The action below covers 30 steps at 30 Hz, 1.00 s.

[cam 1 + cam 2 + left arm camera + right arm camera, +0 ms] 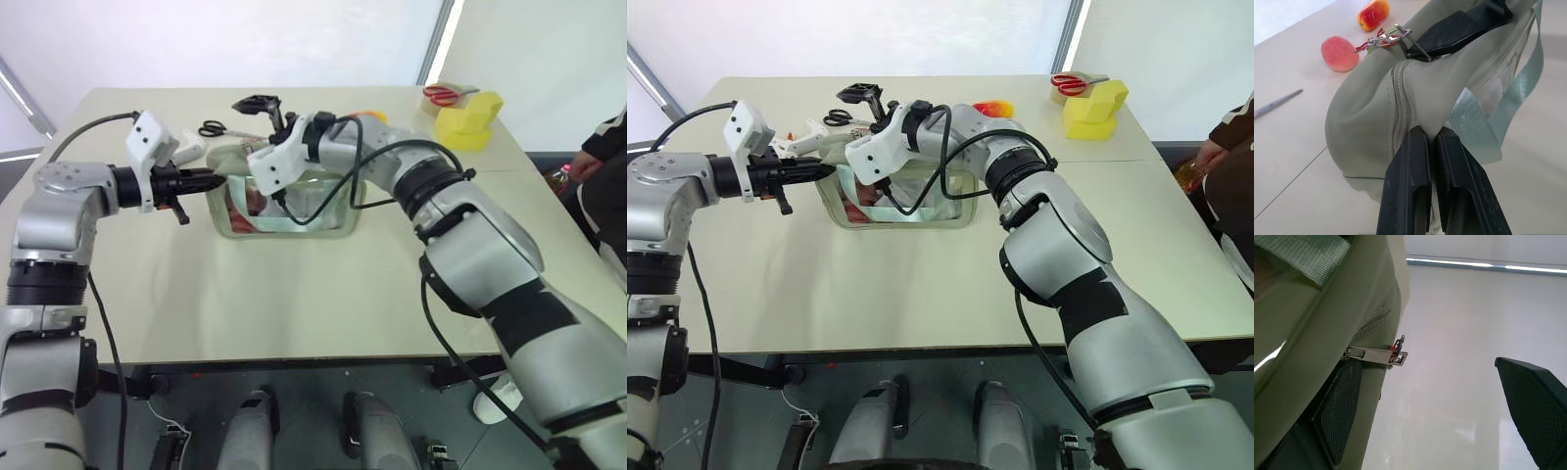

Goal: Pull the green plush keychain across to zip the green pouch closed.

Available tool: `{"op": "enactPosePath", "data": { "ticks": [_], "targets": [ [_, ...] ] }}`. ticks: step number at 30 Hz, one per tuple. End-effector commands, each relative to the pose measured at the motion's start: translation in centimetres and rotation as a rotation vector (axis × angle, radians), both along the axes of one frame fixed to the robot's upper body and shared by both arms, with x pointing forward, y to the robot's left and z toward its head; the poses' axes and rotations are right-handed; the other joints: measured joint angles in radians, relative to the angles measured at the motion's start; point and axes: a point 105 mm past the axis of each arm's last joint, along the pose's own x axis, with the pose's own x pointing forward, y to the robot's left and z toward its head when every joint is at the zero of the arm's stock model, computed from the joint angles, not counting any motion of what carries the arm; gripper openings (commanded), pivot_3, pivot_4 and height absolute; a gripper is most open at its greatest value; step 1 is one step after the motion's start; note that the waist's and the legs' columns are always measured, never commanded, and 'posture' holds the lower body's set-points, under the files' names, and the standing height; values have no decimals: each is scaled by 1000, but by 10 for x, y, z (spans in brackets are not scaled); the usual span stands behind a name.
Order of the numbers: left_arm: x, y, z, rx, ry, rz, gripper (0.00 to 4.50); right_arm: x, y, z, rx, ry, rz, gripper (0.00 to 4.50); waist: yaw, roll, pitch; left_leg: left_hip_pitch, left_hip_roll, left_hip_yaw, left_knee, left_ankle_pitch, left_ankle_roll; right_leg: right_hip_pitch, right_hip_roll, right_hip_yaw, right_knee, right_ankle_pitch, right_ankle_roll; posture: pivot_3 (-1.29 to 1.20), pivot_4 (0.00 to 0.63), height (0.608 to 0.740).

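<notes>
Green pouch [294, 201] sits upright on the table [294, 294], roughly mid-table, clear window facing the robot, something reddish showing inside through the window. Landmark = the pouch.

Left claw [1432, 142] closed, pinching the fabric at the pouch's left end, right beside the zipper [1400, 105] where the seam curves down. Light green strap [1498, 112] hangs along the pouch side next to that claw.

Right claw [1435, 406] wide open, level with the top edge of the pouch, holding nothing. One finger [1342, 406] lies against the pouch wall just under the metal zipper pull [1376, 355]; the other finger [1537, 406] stands well apart from the pouch, over bare table. The pull sticks out sideways from the zipper line, with a small clasp [1383, 40] and red bits on it.

Green plush keychain: cannot make it out clearly; only a sliver of green by the clasp, at the far end of the pouch top.

Behind the pouch: a pink peach and a red-yellow mango, both on the table, apart from the pouch. Black scissors [213, 128] behind the pouch's left end. Yellow block [468, 122] far right of the pouch, red-handled scissors [446, 94] just behind the block. A person [602, 186] stands at the table edge to the right of the pouch.
</notes>
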Motion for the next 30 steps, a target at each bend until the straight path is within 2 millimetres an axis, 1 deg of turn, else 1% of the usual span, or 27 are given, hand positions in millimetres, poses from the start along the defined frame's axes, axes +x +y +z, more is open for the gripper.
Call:
{"op": "enactPosePath", "data": {
  "ticks": [1,4,7,8,10,11,12,13,14,16,19,24,30],
  "targets": [
    [-5,1,19,-9,-77,-9,0,-6,12,6,-28,-69,33,4448,-1,0,0,0,0,0,0,0,0,0,0,0,0,0,0,0,150,740],
    [-5,1,19,-9,-77,-9,0,-9,17,3,-34,-91,60,4448,-4,0,0,1,0,1,0,0,0,0,0,1,0,0,0,0,150,740],
    [-5,1,19,-9,-77,-10,0,-10,18,-9,-92,-76,69,4448,-9,0,0,1,0,1,0,0,0,0,0,1,1,0,0,0,150,740],
    [-5,1,19,-10,-77,-10,0,-9,17,-13,-111,-65,63,3906,-10,0,0,1,0,1,0,0,0,1,0,1,1,0,0,0,150,740],
    [-5,1,19,-10,-78,-10,0,-7,16,-13,-104,-70,46,3148,-11,0,0,2,0,1,0,0,0,1,0,1,1,0,0,0,150,740],
    [-5,1,19,-9,-78,-10,0,-7,16,-11,-91,-70,45,2570,-11,0,0,2,0,1,0,0,0,1,0,1,1,0,0,0,150,740],
    [-5,1,19,-9,-78,-9,0,-6,16,-10,-89,-73,43,2098,-12,0,0,2,0,1,0,0,0,1,0,2,1,0,0,0,150,740],
    [-5,1,19,-8,-79,-7,0,-6,16,-10,-88,-73,41,1470,-12,0,0,2,0,1,0,0,0,1,0,2,1,0,0,0,150,740],
    [-5,2,19,-8,-79,-6,0,-5,15,-10,-89,-73,37,942,-12,0,0,2,0,1,0,0,0,1,0,2,2,0,0,0,150,740],
    [-5,2,18,-7,-79,-6,0,-4,12,-11,-88,-77,27,35,-12,0,0,3,0,1,0,0,0,1,0,2,3,0,0,0,150,740],
    [-5,1,18,-7,-77,-9,0,0,7,-10,-79,-84,12,35,-12,0,0,4,0,1,0,0,0,1,0,3,4,0,0,0,150,740],
    [-6,1,18,-6,-77,-9,0,3,-7,0,-33,-65,-2,35,-12,0,0,5,0,2,0,0,0,1,0,3,5,0,0,0,150,740],
    [-4,1,17,-5,-72,-8,0,5,-21,6,-9,-43,-17,35,-18,0,0,6,0,3,0,0,0,1,0,5,5,0,0,0,150,740]
  ]
}}
